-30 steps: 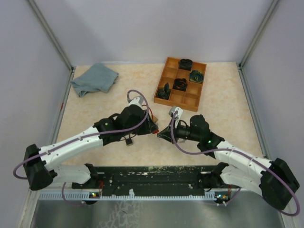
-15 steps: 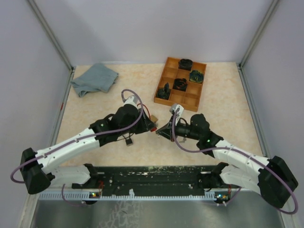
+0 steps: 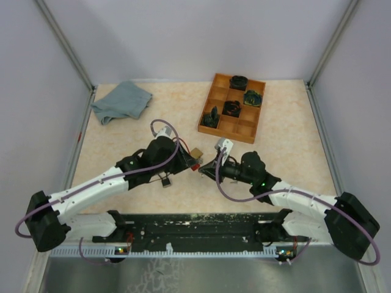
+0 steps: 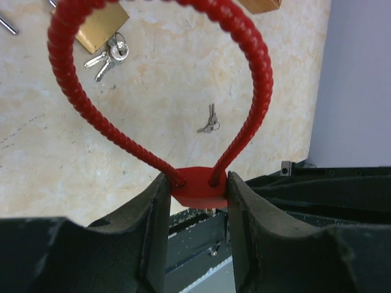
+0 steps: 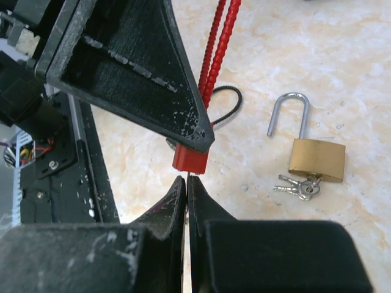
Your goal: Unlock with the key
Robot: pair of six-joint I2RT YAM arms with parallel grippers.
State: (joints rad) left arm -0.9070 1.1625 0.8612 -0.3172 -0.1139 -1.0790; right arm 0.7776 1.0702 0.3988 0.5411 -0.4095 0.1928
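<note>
Two grippers meet near the centre of the table [image 3: 287, 122]. The left gripper [image 4: 198, 177] clamps the red cable lock [image 4: 197, 193] by its body, with the loop stretching toward 12 o'clock. The right gripper [image 5: 186, 182], pinched tight on a thin key [image 5: 189, 175], points it toward 9 o'clock at that body. A brass padlock [image 5: 316, 160] lies at 12 o'clock from the gripper tips.
</note>
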